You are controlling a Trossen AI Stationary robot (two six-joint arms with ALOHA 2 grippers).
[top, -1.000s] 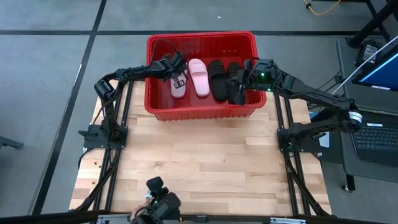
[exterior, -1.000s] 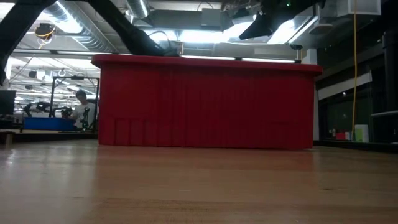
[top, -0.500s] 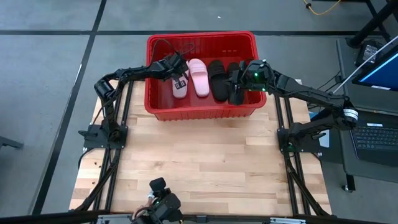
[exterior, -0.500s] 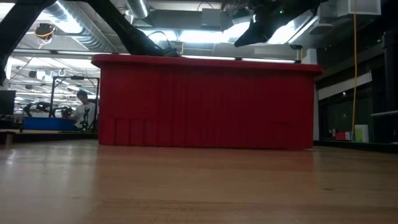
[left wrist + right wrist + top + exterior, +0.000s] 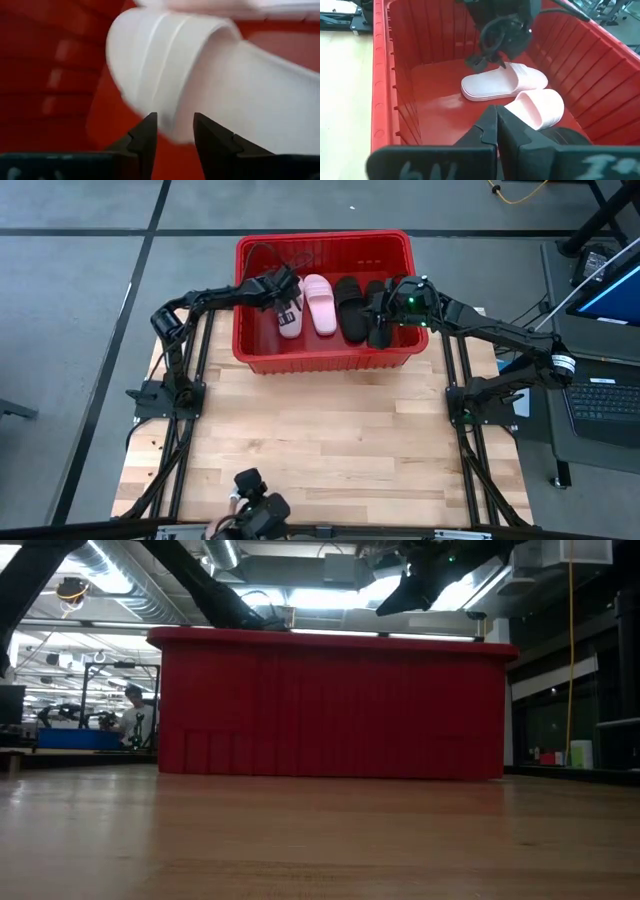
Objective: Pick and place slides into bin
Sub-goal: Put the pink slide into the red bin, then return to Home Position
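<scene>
At the top centre of the high view, the red bin (image 5: 262, 356) sits at the far edge of my wooden table (image 5: 320, 450), and all 4 slides lie inside it in a row: 2 pale pink slides (image 5: 320, 303) toward the frame's left, 2 black slides (image 5: 349, 308) toward its right. My left gripper (image 5: 287, 292) hangs over the bin's left half, just above the leftmost pink one; in my left wrist view the fingers (image 5: 145, 134) stand apart with a gap between them, the pink strap close in front, nothing clamped. My right gripper (image 5: 380, 315) is over the bin's right side, above the black pair; in the right wrist view its fingers (image 5: 489, 127) are pressed together and empty. Low view, centre: the bin's ribbed wall hides the slides.
</scene>
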